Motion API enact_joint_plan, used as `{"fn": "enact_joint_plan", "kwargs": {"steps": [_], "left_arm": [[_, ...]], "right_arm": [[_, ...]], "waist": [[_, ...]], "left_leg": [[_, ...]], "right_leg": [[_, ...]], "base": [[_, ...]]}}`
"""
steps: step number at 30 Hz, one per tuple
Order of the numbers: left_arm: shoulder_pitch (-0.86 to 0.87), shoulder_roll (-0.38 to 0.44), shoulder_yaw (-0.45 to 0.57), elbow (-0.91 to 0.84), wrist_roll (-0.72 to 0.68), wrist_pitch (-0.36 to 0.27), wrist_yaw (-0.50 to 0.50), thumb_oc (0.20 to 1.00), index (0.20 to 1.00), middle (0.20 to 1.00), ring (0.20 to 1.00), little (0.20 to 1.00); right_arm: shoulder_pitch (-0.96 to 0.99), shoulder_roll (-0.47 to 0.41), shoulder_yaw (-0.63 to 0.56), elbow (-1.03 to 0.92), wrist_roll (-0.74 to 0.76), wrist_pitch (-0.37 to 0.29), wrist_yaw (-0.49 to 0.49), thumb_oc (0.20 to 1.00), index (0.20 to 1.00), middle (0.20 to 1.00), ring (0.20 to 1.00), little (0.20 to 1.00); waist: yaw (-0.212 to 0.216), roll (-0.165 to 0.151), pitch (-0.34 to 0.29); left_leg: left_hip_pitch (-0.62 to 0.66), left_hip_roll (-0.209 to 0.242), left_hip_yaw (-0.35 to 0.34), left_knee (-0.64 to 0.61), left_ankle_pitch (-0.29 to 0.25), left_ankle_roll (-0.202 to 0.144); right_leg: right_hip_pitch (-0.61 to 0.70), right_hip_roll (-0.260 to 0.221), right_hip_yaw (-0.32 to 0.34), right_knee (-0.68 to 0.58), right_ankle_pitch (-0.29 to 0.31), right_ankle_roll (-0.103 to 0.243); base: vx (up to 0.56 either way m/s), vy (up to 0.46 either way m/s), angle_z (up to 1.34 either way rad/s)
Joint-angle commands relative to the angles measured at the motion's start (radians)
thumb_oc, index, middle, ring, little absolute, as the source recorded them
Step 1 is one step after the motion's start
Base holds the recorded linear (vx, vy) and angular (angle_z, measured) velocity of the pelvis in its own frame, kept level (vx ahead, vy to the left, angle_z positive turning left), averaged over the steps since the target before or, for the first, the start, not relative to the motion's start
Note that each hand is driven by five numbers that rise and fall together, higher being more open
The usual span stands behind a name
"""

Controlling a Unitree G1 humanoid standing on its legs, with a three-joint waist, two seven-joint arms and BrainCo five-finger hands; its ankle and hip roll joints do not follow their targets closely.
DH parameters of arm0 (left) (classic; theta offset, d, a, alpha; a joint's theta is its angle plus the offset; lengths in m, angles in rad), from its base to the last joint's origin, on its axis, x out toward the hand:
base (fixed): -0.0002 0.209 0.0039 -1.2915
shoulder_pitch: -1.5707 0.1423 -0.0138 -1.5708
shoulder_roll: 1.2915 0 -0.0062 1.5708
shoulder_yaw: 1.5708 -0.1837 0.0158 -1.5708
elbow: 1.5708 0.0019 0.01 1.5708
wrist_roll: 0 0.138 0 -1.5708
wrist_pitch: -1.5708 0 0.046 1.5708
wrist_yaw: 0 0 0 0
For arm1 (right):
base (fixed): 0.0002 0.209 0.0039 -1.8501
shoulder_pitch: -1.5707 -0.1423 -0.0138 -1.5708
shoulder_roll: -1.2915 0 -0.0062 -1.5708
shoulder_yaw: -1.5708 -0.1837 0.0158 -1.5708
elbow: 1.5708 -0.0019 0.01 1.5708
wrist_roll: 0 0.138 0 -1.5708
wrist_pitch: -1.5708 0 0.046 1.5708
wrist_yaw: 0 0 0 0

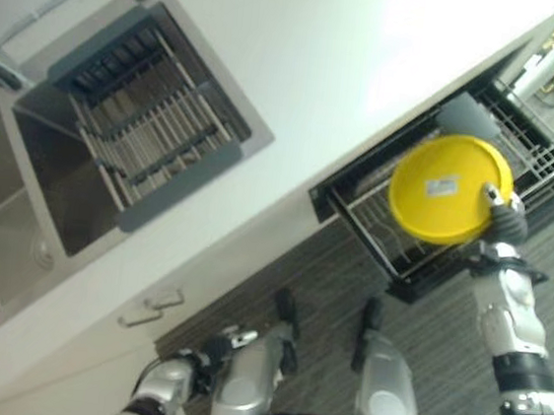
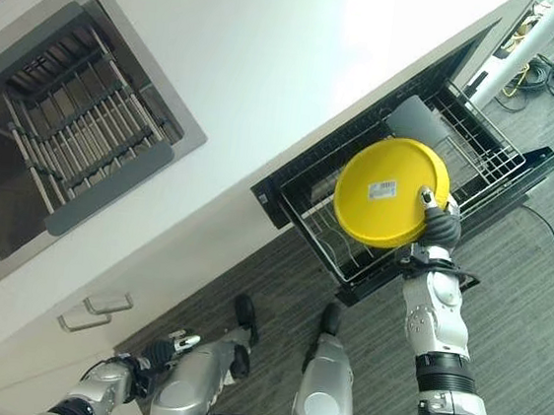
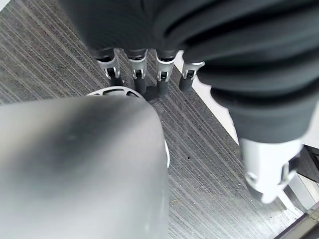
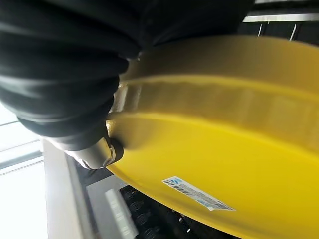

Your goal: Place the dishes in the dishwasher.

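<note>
A round yellow plate point(image 1: 447, 189) with a small white label on its underside hangs over the pulled-out wire rack point(image 1: 536, 146) of the open dishwasher. My right hand point(image 1: 505, 217) is shut on the plate's rim, thumb on the underside; the plate point(image 4: 224, 149) shows close up in the right wrist view. A grey dish point(image 2: 417, 118) stands in the rack behind the plate. My left hand point(image 1: 211, 349) hangs low at my side, its fingers point(image 3: 137, 74) straight and holding nothing.
A white counter point(image 1: 322, 64) runs across the view, with a steel sink point(image 1: 50, 194) holding a grey drying rack point(image 1: 152, 125). White cabinet drawers with handles point(image 1: 152, 310) sit below. Grey striped floor point(image 1: 425, 312) lies in front of the dishwasher.
</note>
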Motion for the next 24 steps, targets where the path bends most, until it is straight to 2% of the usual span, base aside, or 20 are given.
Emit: {"fn": "enact_joint_plan", "kwargs": {"steps": [1,3,6,11,15,21,24], "left_arm": [[0.038,0.005,-0.014,-0.016,-0.009,0.009,-0.024,1.000,1.000,1.000,1.000,1.000],[0.038,0.012,-0.012,-0.021,-0.007,0.011,-0.020,1.000,1.000,1.000,1.000,1.000],[0.023,0.025,-0.013,-0.021,-0.012,0.002,-0.015,1.000,1.000,1.000,1.000,1.000],[0.014,0.046,-0.009,-0.033,-0.018,0.005,-0.025,1.000,1.000,1.000,1.000,1.000],[0.003,0.064,-0.012,-0.044,-0.006,0.003,-0.035,1.000,1.000,1.000,1.000,1.000],[-0.021,0.072,-0.024,-0.045,-0.001,-0.001,-0.031,1.000,1.000,1.000,1.000,1.000],[-0.042,0.073,-0.036,-0.039,-0.009,-0.014,-0.031,1.000,1.000,1.000,1.000,1.000]], "right_arm": [[-0.106,-0.094,0.010,-0.032,-0.250,0.017,-0.066,0.200,0.200,0.200,0.200,0.200],[-0.142,-0.138,0.032,-0.005,-0.328,0.079,-0.083,0.200,0.200,0.200,0.200,0.200],[-0.210,-0.196,0.076,0.027,-0.404,0.116,-0.079,0.200,0.200,0.200,0.200,0.200],[-0.314,-0.285,0.133,0.067,-0.489,0.153,0.009,0.200,0.200,0.200,0.200,0.200],[-0.387,-0.344,0.198,0.115,-0.597,0.145,0.036,0.200,0.200,0.200,0.200,0.200],[-0.508,-0.389,0.322,0.183,-0.870,0.139,-0.038,0.200,0.200,0.200,0.200,0.200],[-0.573,-0.395,0.420,0.226,-0.989,0.150,-0.137,0.200,0.200,0.200,0.200,0.200]], "waist": [[0.029,-0.038,-0.034],[0.037,-0.040,-0.027],[0.050,-0.043,-0.017],[0.069,-0.043,-0.012],[0.085,-0.047,-0.012],[0.114,-0.046,-0.012],[0.131,-0.041,-0.012]], "left_leg": [[-0.045,0.025,-0.088,0.166,-0.144,-0.018],[-0.056,0.027,-0.092,0.173,-0.144,-0.019],[-0.076,0.029,-0.098,0.182,-0.141,-0.019],[-0.125,0.029,-0.109,0.190,-0.133,-0.020],[-0.163,0.028,-0.116,0.195,-0.126,-0.020],[-0.214,0.028,-0.125,0.208,-0.120,-0.019],[-0.247,0.027,-0.132,0.216,-0.117,-0.015]], "right_leg": [[-0.049,-0.021,0.047,0.180,-0.139,-0.010],[-0.058,-0.019,0.045,0.189,-0.140,-0.010],[-0.077,-0.016,0.043,0.203,-0.142,-0.010],[-0.125,-0.009,0.041,0.218,-0.140,-0.009],[-0.162,-0.006,0.039,0.229,-0.136,-0.006],[-0.205,-0.007,0.026,0.248,-0.134,-0.001],[-0.231,-0.010,0.014,0.260,-0.133,0.001]], "base": [[-0.03,-0.034,0.02],[-0.03,-0.038,0.02],[-0.02,-0.027,0.02],[-0.03,-0.026,0.07],[-0.03,-0.014,0.10],[-0.02,-0.010,0.05],[-0.02,-0.012,0.12]]}}
